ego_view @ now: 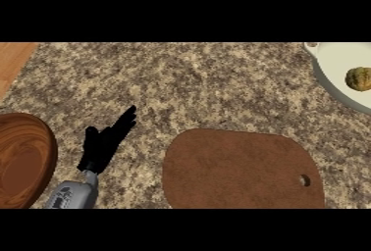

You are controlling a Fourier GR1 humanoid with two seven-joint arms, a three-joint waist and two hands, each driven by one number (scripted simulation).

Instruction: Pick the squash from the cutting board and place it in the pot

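A speckled granite counter [217, 83] fills the view, with a wood strip [13, 59] at 10 o'clock and a wooden plate [25, 157] at 8. The cutting board [239, 171] lies bare at 5. The round, mottled yellow-green squash [358, 78] sits inside the white pot [334, 56] at 2. The left hand [101, 147] rests at 7, fingers straight and together.

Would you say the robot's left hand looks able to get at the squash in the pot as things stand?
Probably not. Nothing stands in the way, but the squash lies in the white pot at the right edge, while the open left hand sits low left, beyond the cutting board.
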